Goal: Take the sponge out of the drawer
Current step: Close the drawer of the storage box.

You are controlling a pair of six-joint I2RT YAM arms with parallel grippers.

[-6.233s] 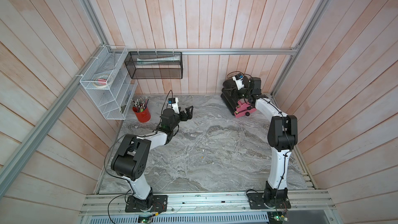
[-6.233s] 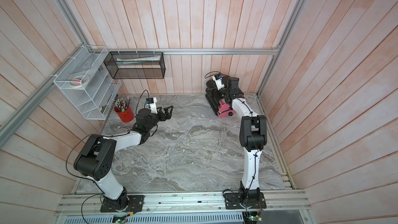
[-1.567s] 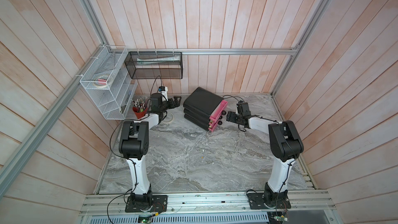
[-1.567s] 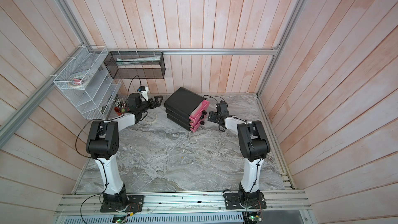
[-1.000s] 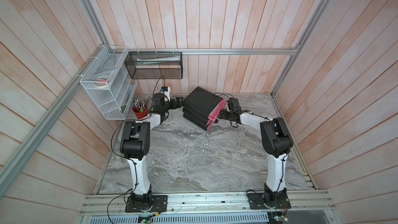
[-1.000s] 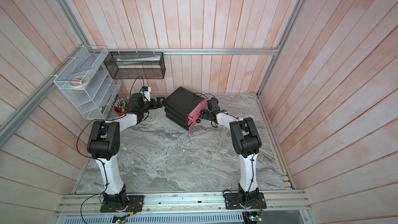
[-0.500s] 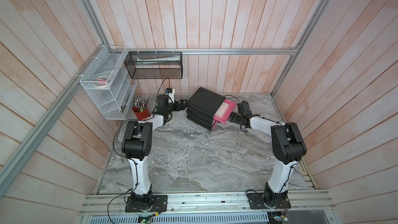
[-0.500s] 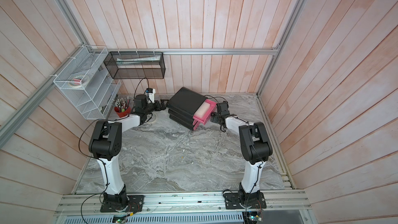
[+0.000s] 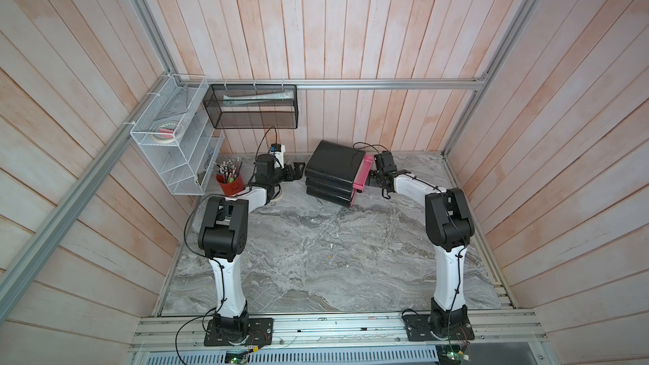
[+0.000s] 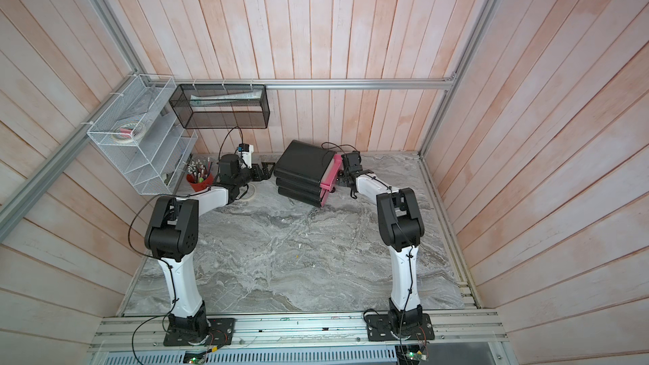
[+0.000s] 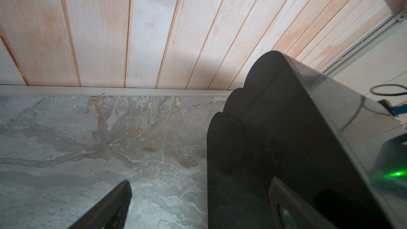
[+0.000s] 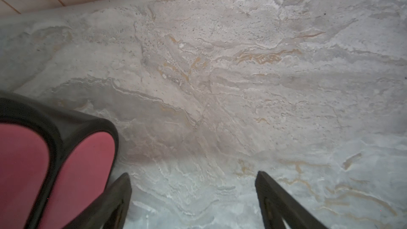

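Two grippers at the work, neither with anything in it. Right gripper point(image 12: 191, 175) is spread wide, with only bare table point(image 12: 264, 73) between its fingers (one fingertip is just beside the rounded pink drawer fronts point(image 12: 22, 172), contact not clear). In both top views the right gripper point(image 9: 373, 180) point(image 10: 340, 180) sits hard up against the pink face of the black drawer unit point(image 9: 333, 165). Left gripper point(image 11: 200, 181) is equally spread, at the opposite, closed side of the drawer unit point(image 11: 286, 128), whose dark corner falls between the fingers; touching or just clear, cannot tell. In a top view the left gripper point(image 9: 296, 171) shows close beside the unit's back. Sponge: not seen in any view. Judged to lie inside one of the three stacked drawers, so behind the pink fronts and beyond the right gripper's fingertips, with the unit's body between it and the left gripper. Which drawer holds it, unknown. From above the uppermost front stands out from the ones below; its drawer is partly open, and a pale strip of the interior shows. Progress, as a judgement: early. The arms are placed on either side of the unit, the left apparently set to brace it, the right at the fronts. Left to do: pull a drawer open far enough to show the sponge, reach in, close on it, lift it clear, set it on the table. Red cup point(image 9: 230, 184) of pens stands near the left arm, apart from the unit.
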